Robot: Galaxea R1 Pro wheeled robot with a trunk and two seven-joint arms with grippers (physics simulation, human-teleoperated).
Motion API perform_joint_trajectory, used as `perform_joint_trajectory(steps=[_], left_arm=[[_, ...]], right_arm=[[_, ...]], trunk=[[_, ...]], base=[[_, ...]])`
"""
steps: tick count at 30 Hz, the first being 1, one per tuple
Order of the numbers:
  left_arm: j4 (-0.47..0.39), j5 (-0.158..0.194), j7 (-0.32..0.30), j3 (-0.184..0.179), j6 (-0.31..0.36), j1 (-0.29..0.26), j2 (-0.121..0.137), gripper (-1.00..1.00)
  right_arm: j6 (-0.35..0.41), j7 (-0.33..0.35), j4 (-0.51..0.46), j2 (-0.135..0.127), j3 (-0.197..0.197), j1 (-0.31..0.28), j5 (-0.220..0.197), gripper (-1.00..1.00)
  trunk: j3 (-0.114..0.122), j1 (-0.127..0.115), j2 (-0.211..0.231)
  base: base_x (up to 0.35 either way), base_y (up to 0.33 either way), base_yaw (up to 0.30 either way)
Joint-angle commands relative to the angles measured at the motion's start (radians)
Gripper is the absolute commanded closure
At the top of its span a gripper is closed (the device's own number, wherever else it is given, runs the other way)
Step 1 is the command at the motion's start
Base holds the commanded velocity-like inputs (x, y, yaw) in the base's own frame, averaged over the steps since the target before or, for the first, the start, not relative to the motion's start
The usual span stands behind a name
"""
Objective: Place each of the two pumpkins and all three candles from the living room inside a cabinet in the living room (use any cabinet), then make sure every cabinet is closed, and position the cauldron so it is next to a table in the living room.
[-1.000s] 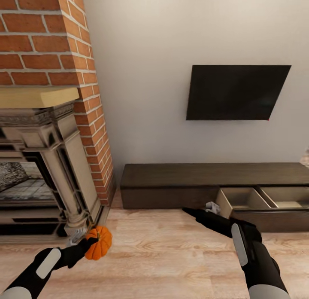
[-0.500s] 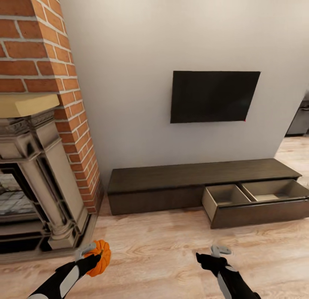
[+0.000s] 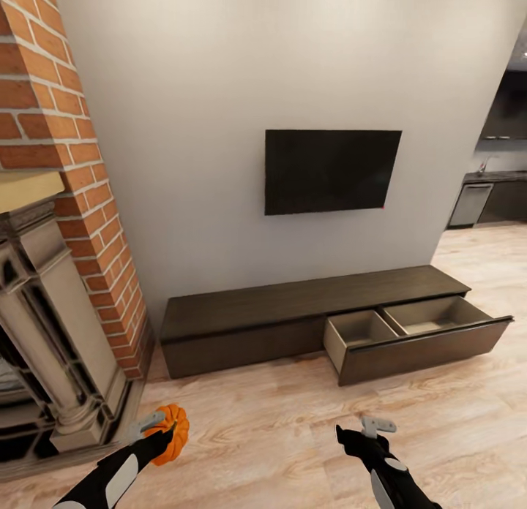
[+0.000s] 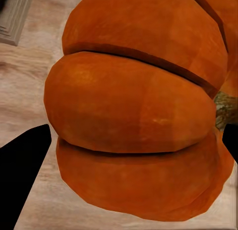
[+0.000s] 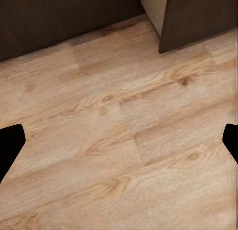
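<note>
My head camera looks forward and down at the cabinet point(image 3: 315, 322) against the wall. My left wrist camera sits very close behind the pumpkin point(image 4: 139, 111) between my jaws. My right wrist camera faces floor point(image 5: 119, 155) ahead of its spread jaws, sharing the cabinet's drawer corner.

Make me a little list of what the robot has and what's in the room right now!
left gripper: shut on the small ribbed orange pumpkin
right gripper: open, holding nothing, over the pale wooden floor
long low dark brown cabinet: against the wall, its right drawer pulled open
drawer inside: two grey-beige sections, nothing seen in them
wall: flat black TV
far left: red brick fireplace
</note>
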Motion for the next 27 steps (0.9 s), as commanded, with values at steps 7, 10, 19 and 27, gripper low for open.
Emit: perform_joint_trajectory(steps=[7,10,19,27], left_arm=[[-0.002,0.009,0.007,0.000,0.006,0.001,0.000,1.00],[-0.002,0.009,0.007,-0.001,0.006,0.001,0.000,1.00],[-0.002,0.009,-0.002,-0.004,0.005,0.001,-0.002,1.00],[-0.002,0.008,-0.003,-0.005,0.004,0.001,-0.002,1.00]], right_arm=[[-0.026,0.005,0.002,0.002,-0.007,-0.001,-0.037,-1.00],[-0.036,0.004,0.002,0.002,-0.006,-0.001,-0.042,-1.00],[-0.087,0.002,0.034,0.002,-0.006,-0.001,-0.044,-1.00],[-0.116,0.002,0.065,0.002,-0.005,-0.001,-0.044,-1.00]], trunk=[[0.029,-0.027,0.048],[0.041,-0.038,0.069],[0.074,-0.073,0.132],[0.093,-0.096,0.174]], base=[[0.000,0.000,-0.225],[0.000,0.000,-0.225],[0.000,0.000,-0.111],[0.000,0.000,-0.002]])
